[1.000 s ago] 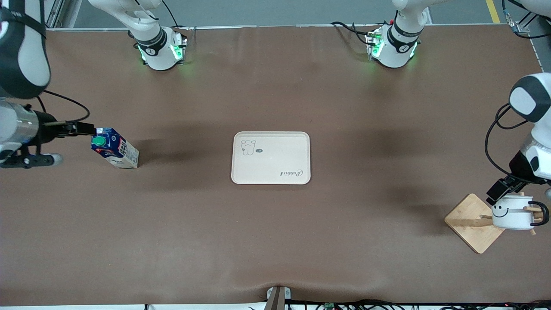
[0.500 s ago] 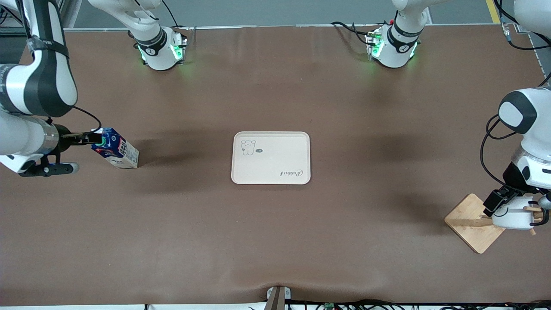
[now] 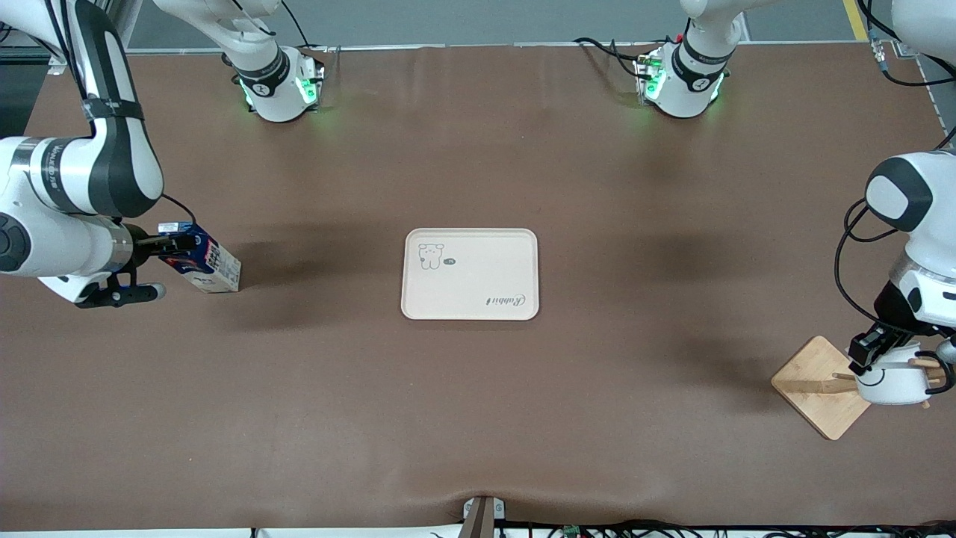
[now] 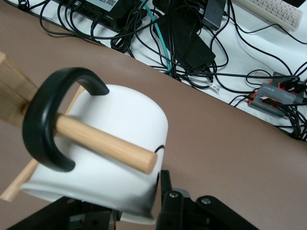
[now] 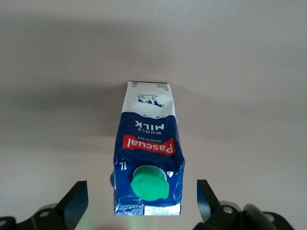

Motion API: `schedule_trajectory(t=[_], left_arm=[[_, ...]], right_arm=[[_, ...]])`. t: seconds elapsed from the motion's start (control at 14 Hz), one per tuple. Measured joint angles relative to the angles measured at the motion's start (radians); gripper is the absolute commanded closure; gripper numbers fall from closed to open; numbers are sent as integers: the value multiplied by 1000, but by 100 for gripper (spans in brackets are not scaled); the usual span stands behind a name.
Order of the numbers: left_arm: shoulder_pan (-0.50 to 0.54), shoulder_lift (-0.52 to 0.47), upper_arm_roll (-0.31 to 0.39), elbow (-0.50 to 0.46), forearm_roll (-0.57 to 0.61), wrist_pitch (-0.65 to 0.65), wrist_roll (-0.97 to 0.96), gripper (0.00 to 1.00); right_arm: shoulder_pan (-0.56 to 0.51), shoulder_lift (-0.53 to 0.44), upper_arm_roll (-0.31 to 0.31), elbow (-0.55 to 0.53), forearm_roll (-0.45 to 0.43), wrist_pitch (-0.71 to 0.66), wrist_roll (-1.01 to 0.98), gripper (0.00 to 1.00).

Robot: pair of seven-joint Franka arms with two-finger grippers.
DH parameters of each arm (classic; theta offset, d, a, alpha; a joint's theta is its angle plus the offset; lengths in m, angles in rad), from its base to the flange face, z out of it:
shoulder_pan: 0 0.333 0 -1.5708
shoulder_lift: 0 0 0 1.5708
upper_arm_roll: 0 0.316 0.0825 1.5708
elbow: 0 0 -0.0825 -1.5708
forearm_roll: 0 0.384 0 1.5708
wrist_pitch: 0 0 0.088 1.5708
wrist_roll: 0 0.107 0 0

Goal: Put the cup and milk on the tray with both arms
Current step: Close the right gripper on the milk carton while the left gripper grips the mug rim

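The milk [image 3: 208,267] stands upright near the right arm's end of the table. My right gripper [image 3: 170,243] is open around its top. In the right wrist view the carton [image 5: 147,153] and its green cap [image 5: 149,186] lie between my spread fingers [image 5: 76,201]. The cup [image 3: 894,379] hangs by its black handle [image 4: 45,120] on a wooden peg [image 4: 103,143] near the left arm's end. My left gripper [image 3: 870,347] is closing at the cup's rim; one finger [image 4: 166,189] stands just outside the wall. The tray [image 3: 470,274] lies bare mid-table.
The peg belongs to a wooden stand with a square base [image 3: 814,385] close to the table's edge. Cables and black boxes [image 4: 192,43] lie on a white desk past that edge. Both arm bases [image 3: 280,82] stand along the edge farthest from the front camera.
My right gripper has moved from beside the carton to around its top. My left gripper has come down onto the cup's rim and now covers part of the smiley face.
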Motion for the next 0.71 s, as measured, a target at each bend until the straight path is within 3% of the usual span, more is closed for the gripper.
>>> schedule_trajectory(t=[0.21, 0.64, 0.71], left_arm=[[0, -5, -4, 1, 0, -1, 0, 83], [-6, -22, -26, 1, 0, -3, 1, 83], [-7, -25, -29, 1, 0, -5, 1, 89]], right_arm=[[-26, 0, -2, -17, 0, 12, -14, 0], [-37, -1, -2, -60, 45, 15, -14, 0], [-38, -1, -2, -63, 46, 15, -14, 0]])
